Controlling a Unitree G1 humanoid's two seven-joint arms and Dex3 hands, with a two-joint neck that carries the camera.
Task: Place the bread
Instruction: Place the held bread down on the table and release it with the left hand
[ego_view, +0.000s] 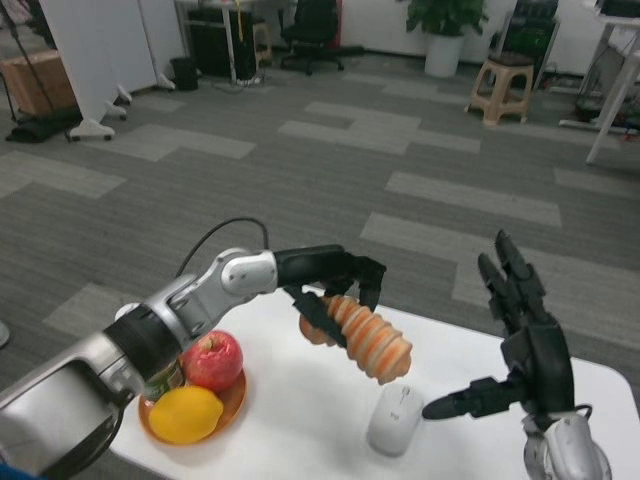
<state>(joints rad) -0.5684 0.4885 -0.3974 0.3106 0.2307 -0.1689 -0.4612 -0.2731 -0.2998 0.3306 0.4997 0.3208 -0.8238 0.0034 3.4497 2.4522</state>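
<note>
A: Entry, head view. Where is the bread (368, 340)?

B: Off the table (470, 350), in the air over its middle. The left hand (335, 280) grips it at the upper, near end, so the ridged body slants down and to the right, with the free tip hanging just above the mouse (395, 420).

A: Why a grip from above?

B: My reading: the forearm reaches across from the left, palm down, so the fingers wrap one end and the rest of the loaf is clear to meet the surface first. That suits setting it down rather than dropping it.

A: Right hand (520, 340)?

B: Holding nothing. Fingers are spread and pointing up, thumb stuck out sideways toward the mouse. It waits at the right edge of the table, well apart from the bread. Probably kept out of the way.

A: Other items?

B: An orange plate (235, 398) at the left corner with a red apple (213, 360) and a lemon (185, 414) on it. The left forearm passes just above them.

A: Stage?

B: Carrying, not yet placed. No contact between bread and table that I can see.

A: Risk?

B: The low tip is close over the mouse; lowering straight down might land the bread on it. The bare patch between plate and mouse looks the safer spot.
</note>
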